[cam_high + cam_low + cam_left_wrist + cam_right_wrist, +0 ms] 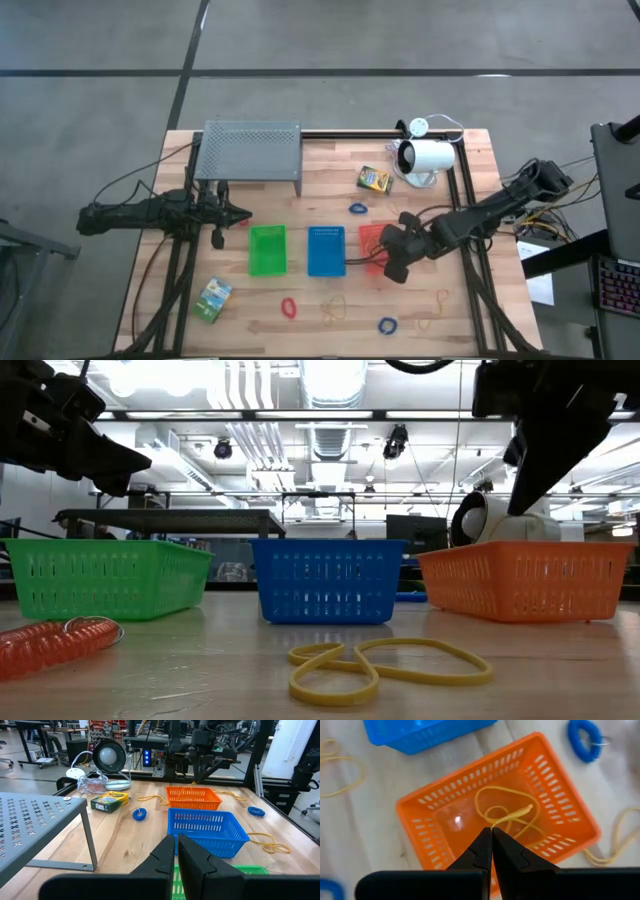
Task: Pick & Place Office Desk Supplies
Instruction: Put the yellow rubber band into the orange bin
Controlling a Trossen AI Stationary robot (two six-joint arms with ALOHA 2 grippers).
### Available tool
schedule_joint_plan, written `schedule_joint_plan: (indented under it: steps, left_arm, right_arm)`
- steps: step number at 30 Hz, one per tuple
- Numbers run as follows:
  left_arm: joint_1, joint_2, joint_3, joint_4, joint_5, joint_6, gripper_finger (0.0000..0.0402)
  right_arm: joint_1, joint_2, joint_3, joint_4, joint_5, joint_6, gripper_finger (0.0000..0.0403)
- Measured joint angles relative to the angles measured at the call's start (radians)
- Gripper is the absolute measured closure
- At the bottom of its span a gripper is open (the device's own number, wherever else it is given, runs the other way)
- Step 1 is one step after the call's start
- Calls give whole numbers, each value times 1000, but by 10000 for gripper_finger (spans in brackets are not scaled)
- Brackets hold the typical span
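Looking down from above, three trays sit in a row: green tray [267, 250], blue tray [326, 251], and orange tray [372, 243], the last half hidden under the right gripper [392, 262]. Two crayon boxes [374, 179] show, two red loops [289, 307], two blue loops [387, 325]. The left gripper [240, 213] hovers beside the grey rack [250, 150], jaws nearly together, empty.

At table height, a yellow rubber band [385, 663] lies in front; both arms are cut off above.

In the right wrist view, closed jaws pinch a yellow band [507, 815] dangling into the orange tray [420, 805].
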Motion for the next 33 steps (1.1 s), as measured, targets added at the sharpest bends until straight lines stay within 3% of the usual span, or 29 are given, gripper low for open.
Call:
schedule_joint_plan:
  steps: [12, 26, 33]
  left_arm:
    - [0, 0, 0, 0, 0, 0, 374]
    - [0, 0, 0, 0, 0, 0, 374]
    - [0, 0, 0, 0, 0, 0, 374]
  right_arm:
    - [-167, -77, -156, 167, -258, -82, 395]
    - [-226, -56, -177, 194, -270, -78, 393]
    - [-225, -49, -180, 201, -269, -114, 347]
